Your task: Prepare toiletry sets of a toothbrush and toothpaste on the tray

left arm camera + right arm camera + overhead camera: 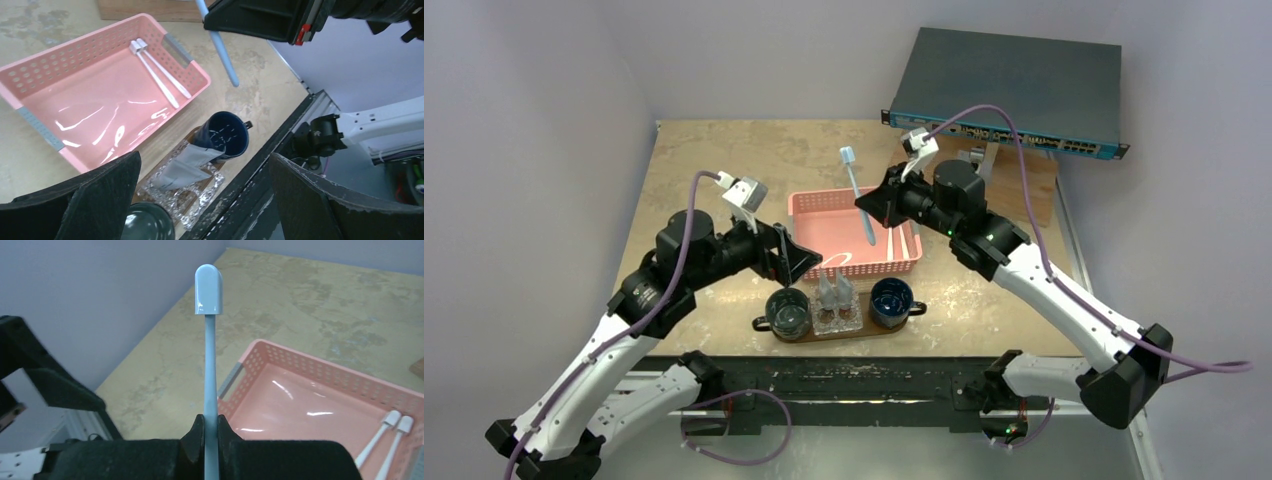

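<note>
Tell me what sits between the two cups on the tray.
A shiny crinkled dish holding grey-white toothpaste tubes, between the green cup and the blue cup, seen in the top view.

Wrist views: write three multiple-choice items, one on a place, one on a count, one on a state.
1. Where is the blue toothbrush? A on the tray; B in the right jaws; C in a cup.
2. How many white brushes lie in the basket? A two; B one; C four.
3. The left jaws are: A shut on a tube; B shut, empty; C open, empty.
Key: 1 B, its stem is pinched there; 2 A, a pair lies side by side; 3 C, they stand wide apart with nothing between.
</note>
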{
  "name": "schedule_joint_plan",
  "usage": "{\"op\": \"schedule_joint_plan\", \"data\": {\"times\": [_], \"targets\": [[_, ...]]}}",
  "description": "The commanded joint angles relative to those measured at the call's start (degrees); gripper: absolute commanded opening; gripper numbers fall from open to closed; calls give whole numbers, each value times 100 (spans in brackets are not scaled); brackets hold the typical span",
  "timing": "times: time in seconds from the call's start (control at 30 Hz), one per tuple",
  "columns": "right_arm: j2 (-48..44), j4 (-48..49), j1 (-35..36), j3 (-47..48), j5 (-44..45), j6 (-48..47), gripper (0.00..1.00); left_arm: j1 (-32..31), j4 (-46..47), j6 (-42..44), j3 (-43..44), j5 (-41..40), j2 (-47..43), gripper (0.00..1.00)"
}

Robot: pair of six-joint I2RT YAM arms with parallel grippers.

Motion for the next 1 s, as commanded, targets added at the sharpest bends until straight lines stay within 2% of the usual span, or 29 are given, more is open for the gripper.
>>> {"op": "schedule_joint_plan", "data": {"times": [0.0,0.2,0.5,0.6,0.8,0.97], "targets": [[-401,850,49,-228,-966,751,0,-16,890,-621,-6,712,75,100],[-587,1753,83,-477,-1901,1473,0,-13,1455,-949,-155,1260,133,100],[-506,3913,233,-1070,-2738,3129,0,-20,2645,-1639,-587,2079,143,100],[-452,4599,401,-1267,-2752,3539,0,-17,3086,-1849,-702,2355,155,97],[-369,5292,757,-1374,-2426,3888,0,-16,3702,-2144,-838,2905,285,91],[-308,5803,902,-1618,-1924,4164,0,-19,4071,-2368,-927,3146,288,81]]}}
